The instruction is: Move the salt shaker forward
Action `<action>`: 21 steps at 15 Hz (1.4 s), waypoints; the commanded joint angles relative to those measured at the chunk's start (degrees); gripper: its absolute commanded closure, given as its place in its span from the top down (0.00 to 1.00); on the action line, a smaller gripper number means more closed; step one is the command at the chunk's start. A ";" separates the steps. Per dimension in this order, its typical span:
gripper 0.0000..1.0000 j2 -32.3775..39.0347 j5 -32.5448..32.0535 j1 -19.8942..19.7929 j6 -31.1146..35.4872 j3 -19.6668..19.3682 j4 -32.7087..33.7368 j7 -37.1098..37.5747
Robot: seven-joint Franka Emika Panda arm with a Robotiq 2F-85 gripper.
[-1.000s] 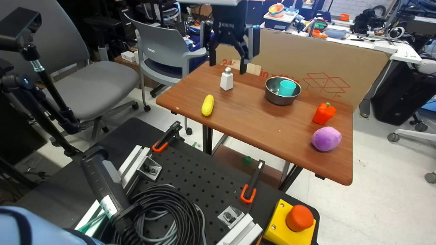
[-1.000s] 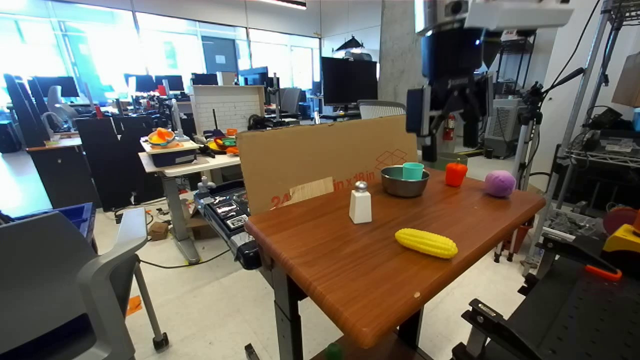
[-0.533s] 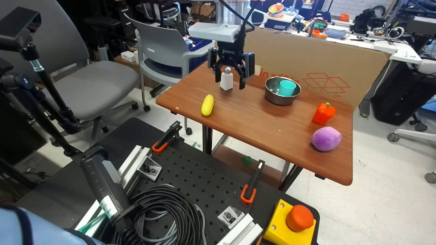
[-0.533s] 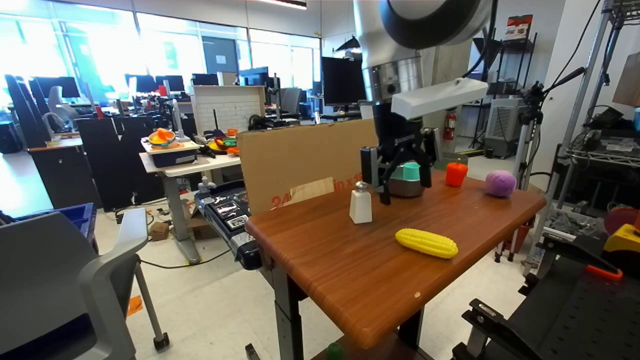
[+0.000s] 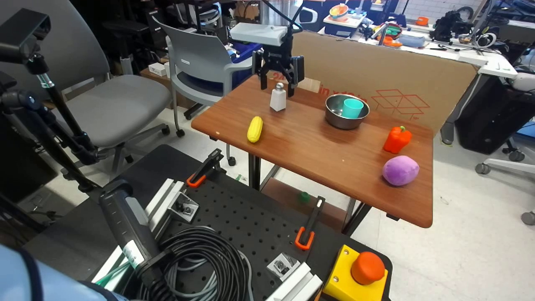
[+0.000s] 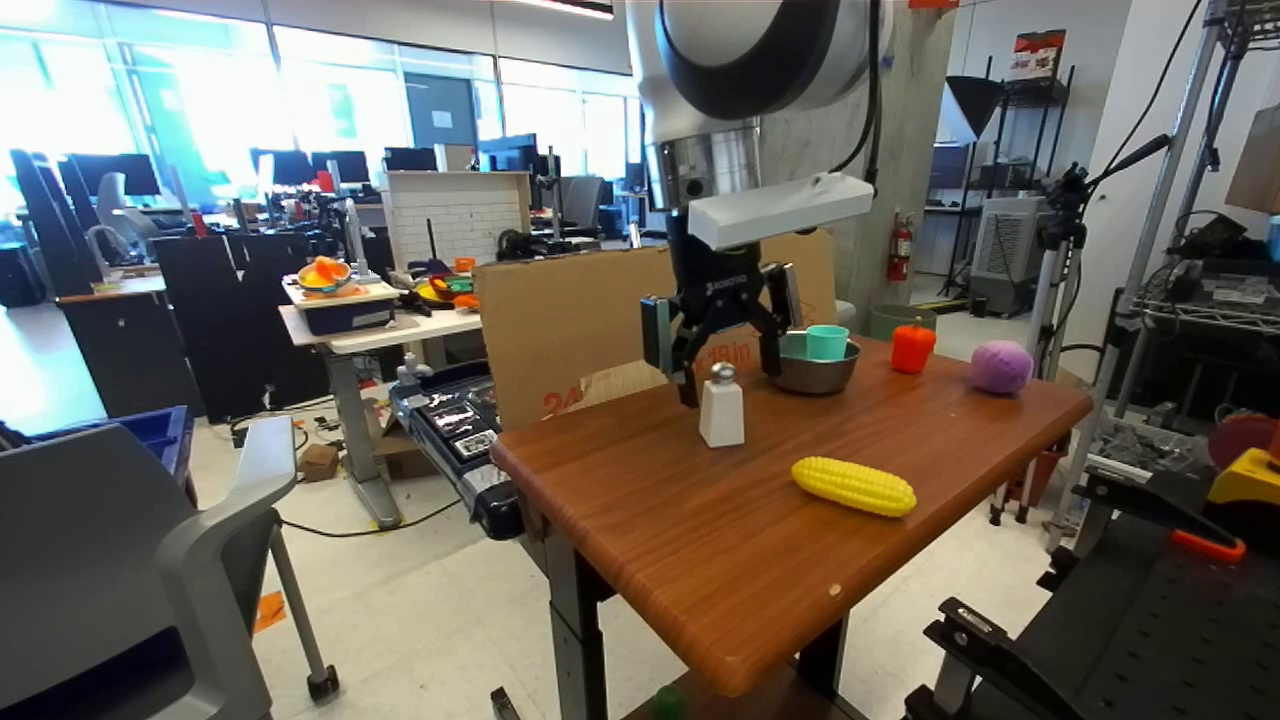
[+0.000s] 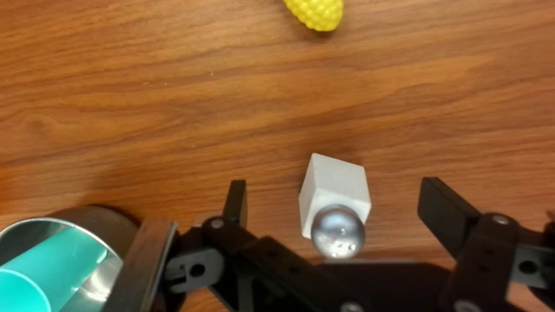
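The salt shaker [image 5: 278, 100] is white and four-sided, with a round silver top, and stands upright on the brown table [image 5: 334, 159]. It also shows in an exterior view [image 6: 722, 414] and in the wrist view [image 7: 339, 184]. My gripper [image 5: 277, 88] is open and empty. It hangs above the table around the shaker's top, seemingly a little toward the cardboard side; it also shows in an exterior view [image 6: 729, 383]. In the wrist view the shaker sits between the two spread fingers [image 7: 334, 195], with a gap on each side and no visible contact.
A yellow corn cob [image 5: 255, 129] lies near the shaker. A metal bowl [image 5: 340, 122] holding a teal cup [image 5: 352, 108] stands beside the gripper. A red pepper [image 5: 397, 140] and a purple ball [image 5: 400, 170] are farther along. A cardboard sheet [image 5: 376, 79] stands along one table edge.
My gripper has come down from high above the table and shifted over to the shaker, lately also moving toward the cardboard. It stays open. The shaker and other objects have not moved.
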 commanded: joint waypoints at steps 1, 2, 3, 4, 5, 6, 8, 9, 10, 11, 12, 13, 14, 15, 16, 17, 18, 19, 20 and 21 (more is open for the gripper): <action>0.72 3.52 0.19 2.56 -2.11 -2.24 5.02 1.12; 0.66 4.04 -0.17 3.02 -2.01 -2.54 5.58 1.11; 0.56 4.45 -0.10 3.30 -2.19 -2.75 6.13 0.98; 0.49 4.83 0.51 3.36 -2.78 -2.68 6.74 0.56; 0.42 4.93 1.20 3.24 -3.34 -2.51 7.13 0.13; 0.34 4.91 1.55 3.28 -4.29 -2.44 7.57 0.04; 0.19 3.90 1.59 3.62 -8.32 -2.84 8.37 0.97; 0.12 2.68 1.37 3.67 -10.80 -3.09 8.46 1.30; 0.09 1.30 1.15 3.52 -13.00 -3.26 8.33 1.51; 0.09 -0.75 0.87 3.11 -14.58 -3.44 7.32 1.37; 0.09 -2.39 0.55 2.79 -16.11 -3.64 6.63 1.22; 0.09 -4.58 0.00 2.31 -17.92 -4.06 5.19 0.81; 0.09 -6.21 -0.69 2.03 -19.51 -4.52 4.33 1.00; 0.09 -7.86 -1.49 1.51 -20.96 -5.00 2.90 0.80; 0.09 -9.15 -2.38 1.05 -21.95 -5.31 1.81 0.79; 0.09 -10.33 -3.30 0.51 -22.51 -5.72 0.36 1.03; 0.09 -11.39 -4.51 -0.07 -22.68 -6.12 -1.22 1.44; 0.09 -12.23 -5.39 -0.78 -22.34 -6.33 -2.71 1.31; 0.09 -13.00 -6.11 -1.64 -20.92 -6.58 -4.67 1.38; 0.09 -13.53 -6.46 -2.44 -19.77 -6.72 -6.25 1.34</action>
